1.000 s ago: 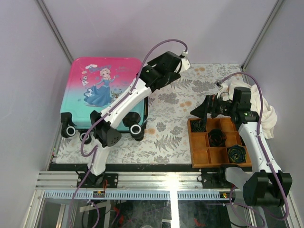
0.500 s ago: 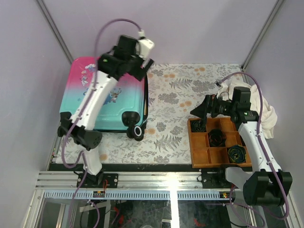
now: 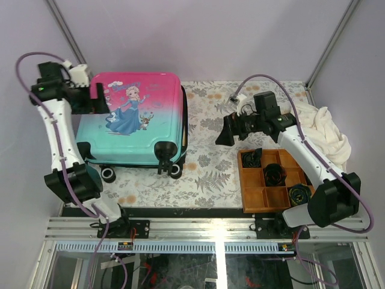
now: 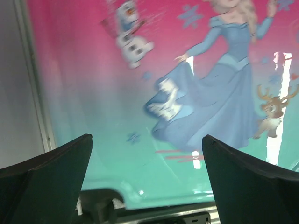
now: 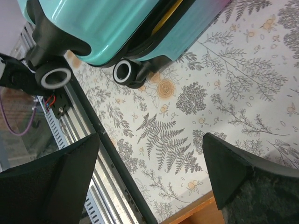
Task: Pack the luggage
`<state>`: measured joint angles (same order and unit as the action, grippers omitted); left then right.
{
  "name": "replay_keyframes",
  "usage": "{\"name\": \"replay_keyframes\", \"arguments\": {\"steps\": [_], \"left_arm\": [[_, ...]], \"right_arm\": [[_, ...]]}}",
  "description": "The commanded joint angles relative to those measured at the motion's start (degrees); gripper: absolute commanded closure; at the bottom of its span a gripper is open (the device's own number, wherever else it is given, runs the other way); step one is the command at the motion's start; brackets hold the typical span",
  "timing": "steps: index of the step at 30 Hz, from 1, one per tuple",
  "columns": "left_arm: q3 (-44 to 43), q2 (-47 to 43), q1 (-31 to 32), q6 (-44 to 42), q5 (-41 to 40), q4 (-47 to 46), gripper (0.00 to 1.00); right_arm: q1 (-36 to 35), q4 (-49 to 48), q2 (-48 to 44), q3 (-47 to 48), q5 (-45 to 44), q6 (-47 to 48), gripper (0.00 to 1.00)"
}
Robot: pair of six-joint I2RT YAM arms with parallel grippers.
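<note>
The luggage lies flat at the left on the floral cloth, pink-to-teal shell with the princess print facing up and its black wheels toward the near edge. My left gripper is open and empty over its far left edge. In the left wrist view the shell fills the frame between my open left gripper. My right gripper is open and empty above the cloth, between luggage and tray. The right wrist view shows the luggage, its wheels and a yellow strip in its seam.
A brown wooden compartment tray holding dark coiled items stands at the near right; its corner shows in the right wrist view. A white bundle of cloth lies behind it. Walls stand close on the left and right.
My left arm swung from the luggage's right side across it to its far left edge, and the luggage stayed in place. My right gripper moved left off the tray to the middle of the cloth.
</note>
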<state>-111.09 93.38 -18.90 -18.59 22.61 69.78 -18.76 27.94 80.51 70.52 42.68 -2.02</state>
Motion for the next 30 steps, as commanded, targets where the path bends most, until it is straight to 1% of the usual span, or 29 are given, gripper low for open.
{"name": "replay_keyframes", "arguments": {"steps": [1,3,5,9,12,16,18,22,26,30], "left_arm": [[-0.66,-0.33,-10.74,-6.83,12.07,7.64,0.0],[-0.7,0.46,-15.65,-9.96,14.44,9.23,0.0],[0.58,0.51,-18.73,-12.44,15.16,9.54,0.0],[4.3,-0.04,-22.93,-16.29,16.72,8.87,0.0],[6.86,1.28,-25.78,-18.0,18.42,7.96,0.0],[7.25,5.82,-31.2,-23.21,26.31,11.51,0.0],[8.53,7.25,-31.54,-25.82,27.98,13.12,0.0],[17.89,4.02,-31.15,-27.84,29.54,9.2,0.0],[24.23,1.33,-29.21,-29.36,30.65,8.18,0.0],[27.48,-0.46,-26.14,-31.72,32.61,10.01,0.0]], "right_arm": [[-2.99,2.28,0.43,2.88,-2.91,2.84,0.02],[-3.2,2.08,0.09,2.35,-2.66,2.92,0.01],[-3.3,1.66,-0.68,1.48,-2.32,2.83,0.01],[-3.44,0.91,-2.37,0.06,-1.86,2.31,0.0],[-3.39,0.88,-3.05,-0.32,-1.76,2.36,0.0],[-3.39,1.27,-3.95,-0.6,-1.28,2.84,0.0],[-3.4,1.31,-4.29,-0.9,-0.88,3.07,0.01],[-3.39,1.29,-4.48,-1.07,-0.21,3.3,0.01],[-3.42,1.23,-4.78,-1.38,-0.73,3.14,0.01],[-3.38,1.23,-5.63,-1.81,-1.6,3.18,0.01]]}}
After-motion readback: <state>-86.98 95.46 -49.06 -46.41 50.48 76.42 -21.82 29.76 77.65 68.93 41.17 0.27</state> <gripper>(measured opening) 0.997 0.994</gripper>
